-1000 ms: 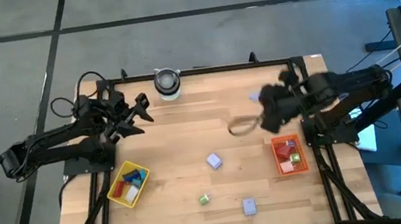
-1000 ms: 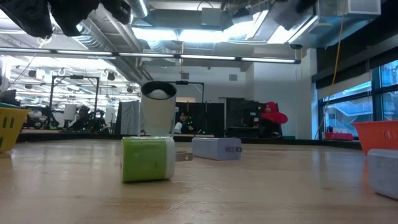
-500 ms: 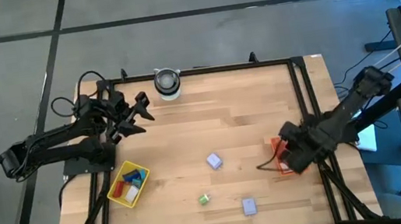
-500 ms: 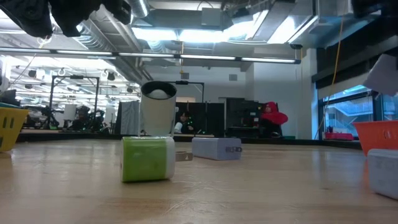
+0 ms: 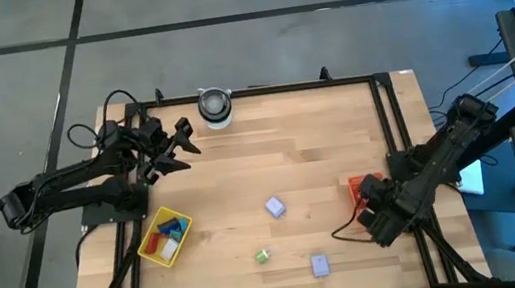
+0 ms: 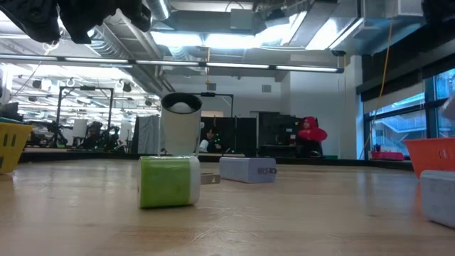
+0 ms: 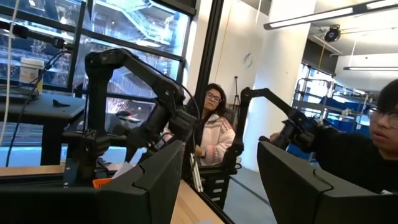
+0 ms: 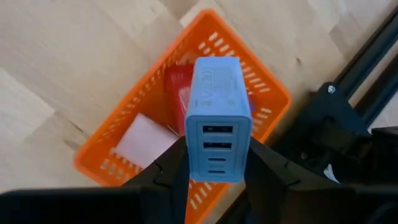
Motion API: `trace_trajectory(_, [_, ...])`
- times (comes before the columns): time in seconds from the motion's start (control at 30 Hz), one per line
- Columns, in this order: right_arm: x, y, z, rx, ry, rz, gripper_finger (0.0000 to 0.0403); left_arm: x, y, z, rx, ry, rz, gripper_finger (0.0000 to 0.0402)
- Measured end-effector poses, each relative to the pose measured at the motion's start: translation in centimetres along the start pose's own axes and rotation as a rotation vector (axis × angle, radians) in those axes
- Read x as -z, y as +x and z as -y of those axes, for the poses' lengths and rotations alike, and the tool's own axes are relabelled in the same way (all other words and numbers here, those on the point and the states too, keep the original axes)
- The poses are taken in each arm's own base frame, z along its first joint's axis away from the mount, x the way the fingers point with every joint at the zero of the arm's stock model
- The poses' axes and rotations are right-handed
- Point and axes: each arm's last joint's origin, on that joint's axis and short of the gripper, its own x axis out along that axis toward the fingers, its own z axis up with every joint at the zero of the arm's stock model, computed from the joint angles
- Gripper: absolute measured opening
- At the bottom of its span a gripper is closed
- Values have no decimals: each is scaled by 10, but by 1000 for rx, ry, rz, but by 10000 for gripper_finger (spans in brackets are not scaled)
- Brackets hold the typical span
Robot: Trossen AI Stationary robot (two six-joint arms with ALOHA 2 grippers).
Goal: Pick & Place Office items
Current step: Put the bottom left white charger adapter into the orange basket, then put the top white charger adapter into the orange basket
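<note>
My right gripper [image 8: 217, 169] is shut on a light blue block [image 8: 217, 112] with sockets in its end face. It holds the block above the orange-red tray [image 8: 267, 93], which holds a red item and a white item. In the high view this gripper [image 5: 374, 212] is at the table's near right, over the tray [image 5: 353, 187]. My left gripper [image 5: 179, 141] is open and empty above the far left of the table. Two lavender blocks [image 5: 274, 206] [image 5: 320, 265] and a green block [image 5: 263, 255] lie on the table. My right gripper pinches the light blue block by its two opposite long sides [image 8: 194, 149] between its two fingers, at the end with the sockets. The block points away from the wrist along the fingers. It is lifted clear above the tray.
A yellow tray [image 5: 165, 236] with red and blue items sits at the near left. A round grey-white cylinder [image 5: 215, 106] stands at the far edge. A dark frame borders the table [image 5: 391, 125]. People show beyond the table in the left wrist view [image 7: 214, 124].
My right gripper has gone from the far right-middle of the table toward the near edge with the light blue block, and now hangs over the orange-red tray.
</note>
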Motion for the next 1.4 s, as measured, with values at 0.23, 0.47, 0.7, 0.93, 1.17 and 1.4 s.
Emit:
trace_trajectory(0.23, [5, 17, -16, 85, -44, -36, 121, 0, 0, 0, 1, -8, -1, 200])
trace_trajectory(0.47, [11, 21, -21, 69, -52, -40, 188, 0, 0, 0, 2, -14, -3, 201])
trace_trajectory(0.7, [14, 21, -18, 96, -46, -92, 219, 0, 0, 0, 6, -16, -5, 196])
trace_trajectory(0.93, [14, 21, -18, 96, -61, -106, 262, 1, 0, 1, 28, -14, -21, 196])
trace_trajectory(1.17, [12, 20, -17, 105, -43, -35, 265, 1, 0, 1, 30, -13, -23, 194])
trace_trajectory(1.4, [-1, 20, -14, 130, -27, 36, 261, 0, 0, 0, 8, -14, -7, 194])
